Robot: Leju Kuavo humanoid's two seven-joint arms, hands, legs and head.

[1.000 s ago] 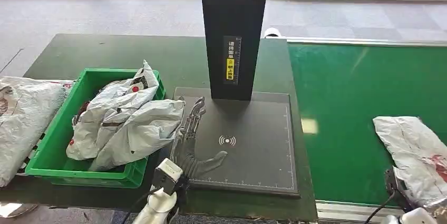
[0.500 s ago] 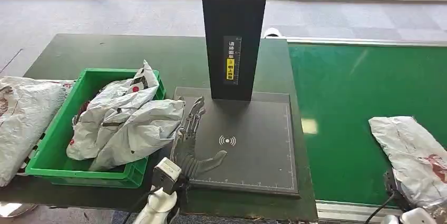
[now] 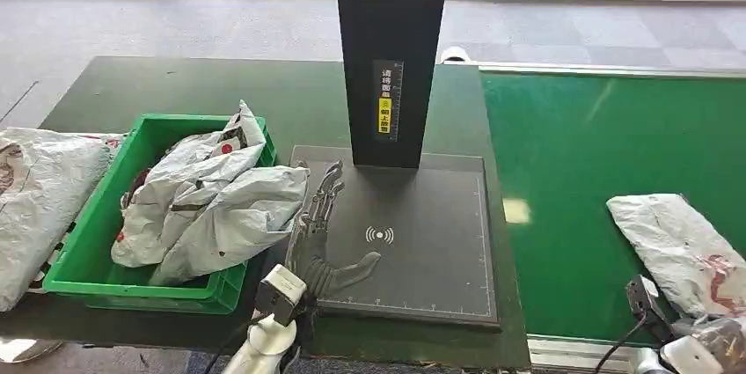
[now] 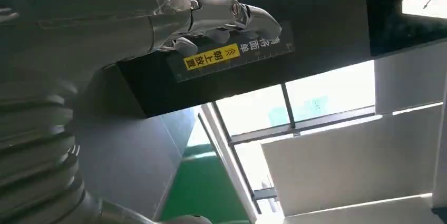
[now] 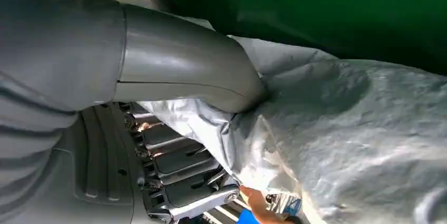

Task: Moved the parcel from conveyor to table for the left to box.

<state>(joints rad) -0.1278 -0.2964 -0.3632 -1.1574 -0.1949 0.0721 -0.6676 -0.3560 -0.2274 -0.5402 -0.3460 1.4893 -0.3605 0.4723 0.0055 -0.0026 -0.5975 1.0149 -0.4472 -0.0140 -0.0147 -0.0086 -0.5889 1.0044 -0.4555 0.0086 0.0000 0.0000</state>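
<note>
A grey plastic parcel (image 3: 682, 251) lies on the green conveyor belt (image 3: 581, 172) at the right. My right hand (image 3: 704, 343) grips its near end; in the right wrist view the thumb (image 5: 179, 68) presses on top of the parcel (image 5: 358, 139) and the fingers (image 5: 179, 171) curl under its edge. My left hand (image 3: 321, 233) is held open above the dark scanner pad (image 3: 422, 233), beside the green box (image 3: 97, 242). The left wrist view shows its fingers (image 4: 226, 16) stretched out with nothing in them.
The green box holds several grey parcels (image 3: 211, 202). Another grey bag (image 3: 40, 202) lies on the table left of it. A tall black scanner post (image 3: 390, 57) stands at the back of the pad. The conveyor's metal edge (image 3: 572, 352) runs along the front.
The parcel on the belt has slid a little to the left and towards the pad, with my right hand on it. The left hand has stayed in place.
</note>
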